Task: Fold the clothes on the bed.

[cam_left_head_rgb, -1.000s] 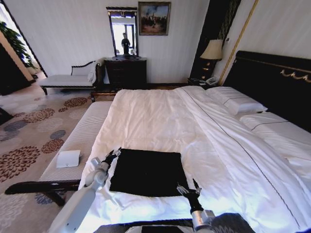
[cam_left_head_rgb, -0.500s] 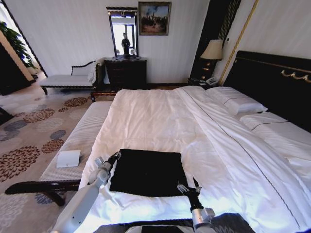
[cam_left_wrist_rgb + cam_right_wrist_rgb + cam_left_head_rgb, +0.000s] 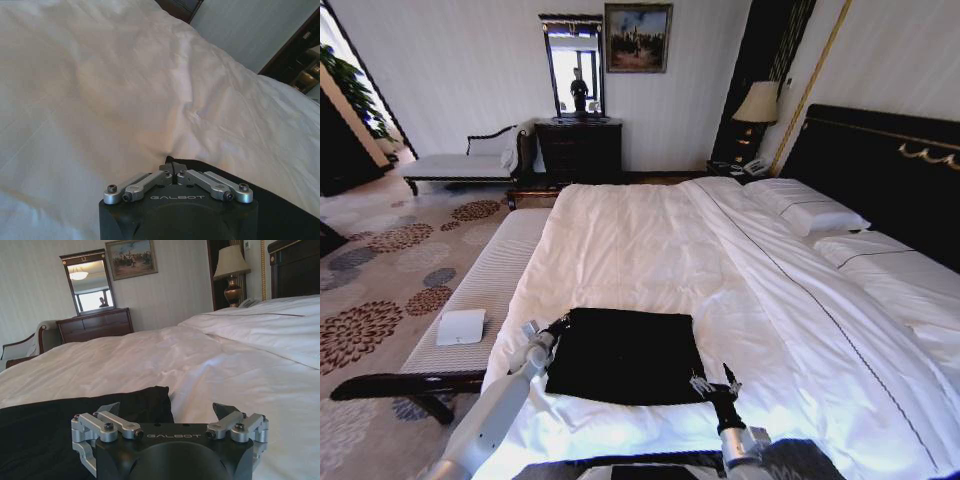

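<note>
The black T-shirt (image 3: 623,355) lies flat in a roughly square shape on the bed (image 3: 650,240), so folding is still to do. The left gripper (image 3: 553,327) pinches the shirt's far corner between clenched fingers; the right gripper (image 3: 714,384) stands released just beside the near corner.

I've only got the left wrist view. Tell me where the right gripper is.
Observer: The right gripper sits at the near right corner of the black T-shirt. It is open and grips nothing.
Operator: Now tell me how the shirt lies.
Observer: It lies flat in a roughly square shape on the white duvet, at the edge nearest the robot. The left gripper is at its far left corner.
</note>
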